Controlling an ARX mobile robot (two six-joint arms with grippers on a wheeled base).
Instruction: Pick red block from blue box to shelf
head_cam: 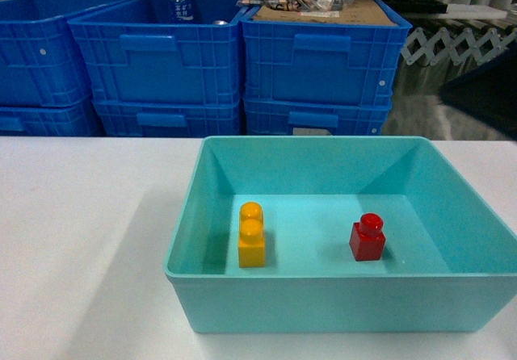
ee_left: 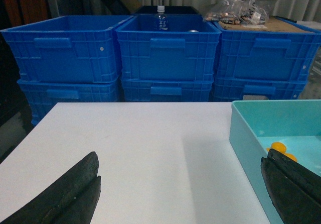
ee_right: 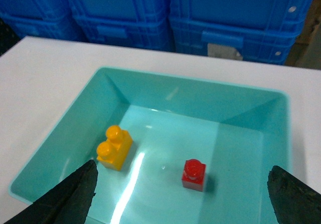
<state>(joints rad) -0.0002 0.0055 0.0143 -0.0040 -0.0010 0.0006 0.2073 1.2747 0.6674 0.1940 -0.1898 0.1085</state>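
A row of stacked dark blue ribbed plastic crates [head_cam: 242, 61] stands behind the white tabletop [head_cam: 81, 239], and the light turquoise rectangular plastic bin [head_cam: 339, 299] sits at the tabletop's near edge, toward its right side. Inside the bin, the tall yellow-orange two-stud brick [head_cam: 251, 235] stands near the left wall and the small glossy red one-stud brick [head_cam: 367, 236] right of centre, well apart. The right gripper [ee_right: 180, 204] hangs spread wide above the bin, and the left gripper [ee_left: 180, 194] is also spread, over the tabletop beside the bin's left wall
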